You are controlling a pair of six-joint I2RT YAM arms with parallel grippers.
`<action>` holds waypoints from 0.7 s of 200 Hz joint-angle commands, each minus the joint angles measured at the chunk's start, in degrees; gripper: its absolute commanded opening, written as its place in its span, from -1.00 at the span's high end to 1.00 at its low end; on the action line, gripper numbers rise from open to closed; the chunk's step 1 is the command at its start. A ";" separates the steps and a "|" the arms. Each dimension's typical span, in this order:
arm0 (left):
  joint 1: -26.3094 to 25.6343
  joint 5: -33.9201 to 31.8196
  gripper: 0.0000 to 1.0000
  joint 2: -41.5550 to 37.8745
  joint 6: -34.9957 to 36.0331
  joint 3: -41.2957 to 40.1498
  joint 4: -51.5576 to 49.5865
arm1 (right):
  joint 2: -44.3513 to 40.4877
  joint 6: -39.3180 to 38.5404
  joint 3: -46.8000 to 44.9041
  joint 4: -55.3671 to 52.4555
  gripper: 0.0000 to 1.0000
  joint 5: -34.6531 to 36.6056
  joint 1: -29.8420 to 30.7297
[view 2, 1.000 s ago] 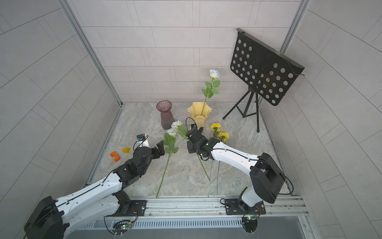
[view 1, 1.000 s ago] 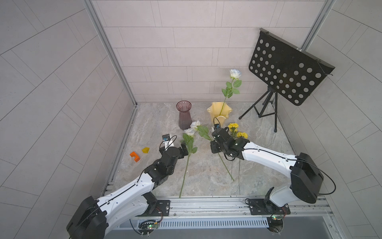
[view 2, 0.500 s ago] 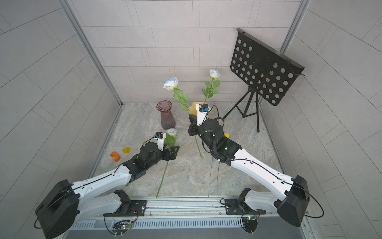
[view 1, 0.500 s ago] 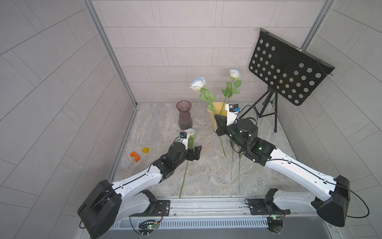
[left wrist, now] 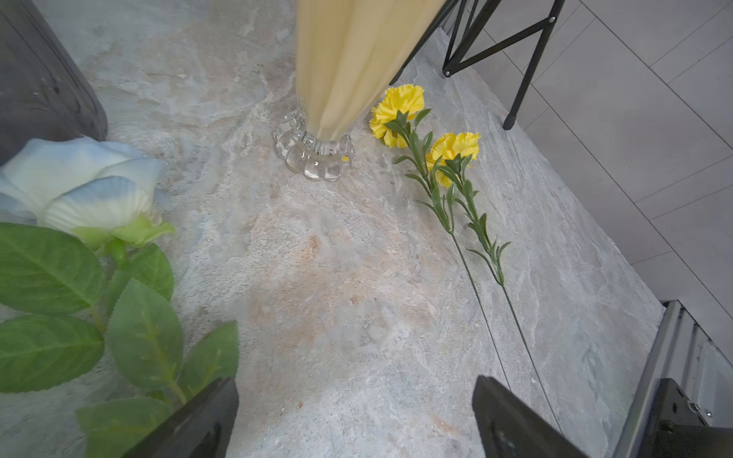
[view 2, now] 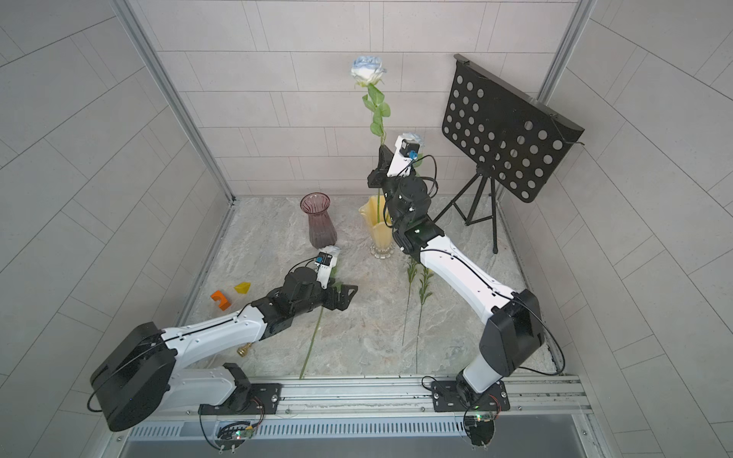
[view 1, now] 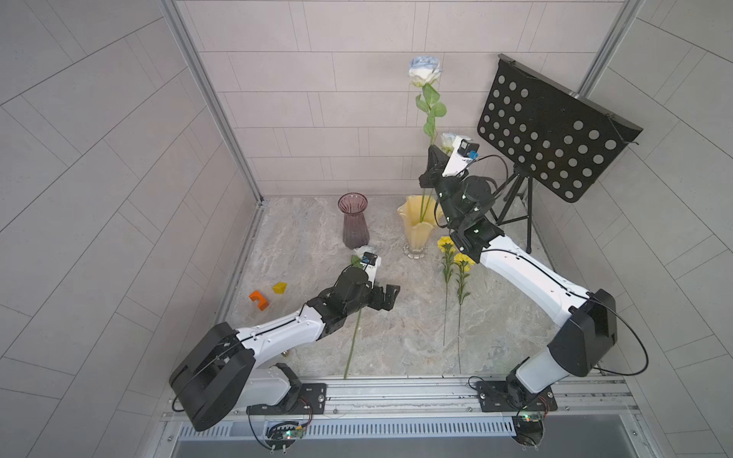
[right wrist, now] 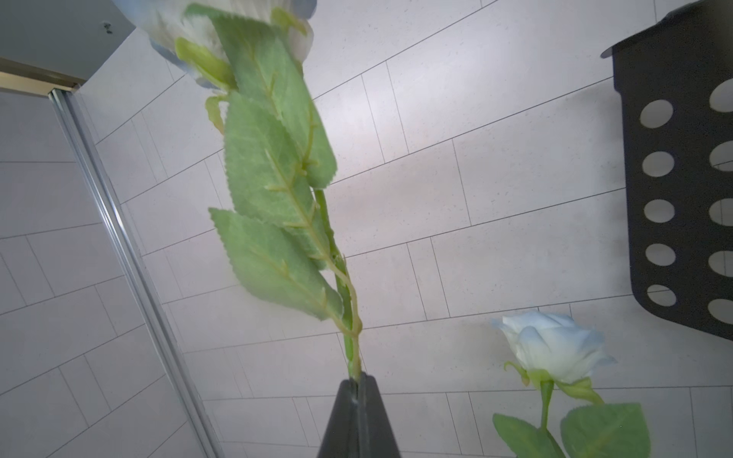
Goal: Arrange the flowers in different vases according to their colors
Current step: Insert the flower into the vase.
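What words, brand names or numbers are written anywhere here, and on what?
None can be read in any view.
The blue patch on the right wrist camera: too small to read.
The blue patch on the left wrist camera: too small to read.
The purple vase, yellow vase and black stand: no lettering visible.

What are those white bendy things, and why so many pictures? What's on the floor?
They are two robot arms. Two pictures look down from above; two come from cameras on the arms' wrists. The right tool is shut on a long-stemmed white rose, upright over a pale yellow wavy-rimmed vase; a second white rose stands beside it. The open left tool holds nothing, next to a third white rose lying on the stone surface. Nearby: a dark purple ribbed glass vase, two frilly yellow flowers, orange and yellow blocks.
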 commanded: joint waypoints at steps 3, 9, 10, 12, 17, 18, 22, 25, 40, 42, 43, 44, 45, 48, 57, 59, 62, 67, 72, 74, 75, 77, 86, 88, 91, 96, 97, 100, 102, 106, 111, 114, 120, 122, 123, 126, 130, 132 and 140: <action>-0.14 -2.00 -1.00 -0.46 0.65 0.97 -0.59 | 5.86 1.38 3.77 6.09 1.00 -3.60 -2.39; -0.15 -1.98 -1.00 -0.48 0.65 1.02 -0.60 | 7.39 1.38 4.62 6.93 1.00 -4.08 -2.91; -0.15 -1.96 -1.00 -0.47 0.65 1.03 -0.59 | 7.60 1.38 4.73 7.03 1.00 -4.16 -2.96; -0.15 -2.00 -1.00 -0.55 0.65 1.04 -0.59 | 8.16 1.38 5.05 7.19 1.00 -4.21 -3.14; -0.15 -2.01 -1.00 -0.62 0.65 1.04 -0.56 | 9.38 1.41 5.67 7.64 1.00 -4.47 -3.45; -0.15 -1.98 -1.00 -0.63 0.65 1.04 -0.57 | 9.61 1.40 5.78 7.69 1.00 -4.53 -3.50; -0.15 -2.00 -1.00 -0.71 0.73 1.04 -0.67 | 10.47 1.30 6.31 7.89 1.00 -4.80 -3.74; -0.15 -2.03 -1.00 -0.69 0.74 1.02 -0.67 | 11.18 1.29 6.66 7.91 1.00 -4.93 -3.89; -0.14 -2.38 -1.00 -0.83 0.81 0.96 -0.81 | 13.83 1.29 7.31 8.29 1.00 -5.92 -4.41; -0.15 -2.43 -1.00 -0.81 0.80 0.95 -0.77 | 14.00 1.29 7.30 8.39 1.00 -6.02 -4.42; -0.15 -2.46 -1.00 -0.85 0.82 0.91 -0.77 | 14.07 1.33 7.25 8.42 1.00 -6.05 -4.38; -0.15 -2.47 -1.00 -0.88 0.82 0.93 -0.76 | 14.20 1.31 7.19 8.39 1.00 -6.02 -4.41; -0.15 -2.47 -1.00 -0.89 0.78 0.94 -0.76 | 14.35 1.30 7.15 8.42 1.00 -6.05 -4.42; -0.14 -2.52 -1.00 -0.83 0.85 0.92 -0.83 | 14.57 1.31 6.96 8.52 1.00 -6.11 -4.35; -0.15 -2.66 -1.00 -0.84 0.91 0.94 -0.85 | 15.06 1.40 5.84 9.14 1.00 -6.24 -4.38; -0.15 -2.66 -1.00 -0.84 0.85 0.95 -0.85 | 15.10 1.45 5.50 9.37 1.00 -6.30 -4.35; -0.10 -2.70 -1.00 -0.83 0.89 0.99 -0.85 | 15.23 1.58 5.08 9.61 1.00 -6.34 -4.42; -0.13 -2.67 -1.00 -0.83 0.85 1.01 -0.85 | 15.41 1.62 4.39 9.96 1.00 -6.36 -4.38; -0.15 -2.57 -1.00 -0.89 0.83 0.97 -0.85 | 15.54 1.67 3.65 10.20 1.00 -6.57 -4.39; -0.15 -2.57 -1.00 -0.83 0.83 1.02 -0.85 | 15.59 1.69 3.37 10.27 1.00 -6.64 -4.38; -0.10 -2.57 -1.00 -0.86 0.83 1.03 -0.85 | 15.62 1.67 3.27 10.28 1.00 -6.62 -4.36; -0.07 -2.61 -1.00 -0.82 0.83 0.99 -0.85 | 15.63 1.65 2.95 10.29 1.00 -6.68 -4.39; -0.15 -2.57 -1.00 -0.98 0.80 0.95 -0.85 | 15.69 2.11 1.60 10.39 1.00 -6.84 -4.39; -0.15 -2.61 -1.00 -0.98 0.82 0.95 -0.85 | 15.70 2.26 1.30 10.41 1.00 -6.86 -4.42; -0.15 -2.69 -1.00 -1.05 0.75 0.95 -0.85 | 15.65 2.38 0.78 10.52 1.00 -6.87 -4.36; -0.15 -2.73 -1.00 -1.06 0.73 0.93 -0.85 | 15.52 2.58 -0.02 10.64 1.00 -6.86 -4.37; -0.15 -2.74 -1.00 -1.07 0.74 0.94 -0.85 | 15.53 2.68 -0.18 10.64 1.00 -6.86 -4.35; -0.15 -2.82 -1.00 -1.07 0.73 0.93 -0.85 | 15.41 2.76 -0.70 10.71 1.00 -6.78 -4.39; -0.15 -2.87 -1.00 -1.16 0.78 0.90 -0.89 | 15.32 2.78 -1.05 10.77 1.00 -6.85 -4.37; -0.19 -2.96 -1.00 -1.26 0.73 0.87 -0.93 | 15.19 2.93 -1.55 10.80 1.00 -6.92 -4.43; -0.15 -2.99 -1.00 -1.37 0.79 0.88 -1.06 | 14.93 3.08 -2.11 10.59 0.99 -6.96 -4.37; -0.15 -3.07 -1.00 -1.48 0.78 0.93 -1.11 | 14.75 3.13 -2.37 10.37 0.92 -6.95 -4.34; -0.15 -3.34 -1.00 -1.73 0.82 0.82 -1.33 | 14.44 3.53 -2.71 9.72 0.69 -7.48 -4.43; -0.15 -3.42 -1.00 -1.78 0.83 0.85 -1.36 | 14.39 3.65 -2.72 9.45 0.60 -7.59 -4.43; -0.15 -3.48 -1.00 -1.82 0.79 0.86 -1.37 | 14.31 3.66 -2.72 9.21 0.54 -7.58 -4.43; -0.15 -3.65 -1.00 -2.00 0.82 0.82 -1.45 | 14.10 3.78 -2.72 8.51 0.40 -7.64 -4.36; -0.10 -3.99 -1.00 -2.18 0.83 0.78 -1.51 | 13.80 3.90 -2.64 7.46 0.20 -7.76 -4.41; -0.09 -4.15 -1.00 -2.18 0.74 0.67 -1.54 | 13.66 3.99 -2.57 6.88 0.12 -7.84 -4.38; -0.15 -5.01 -1.00 -2.61 0.67 0.56 -1.76 | 13.01 4.61 -2.55 4.98 -0.10 -8.30 -4.35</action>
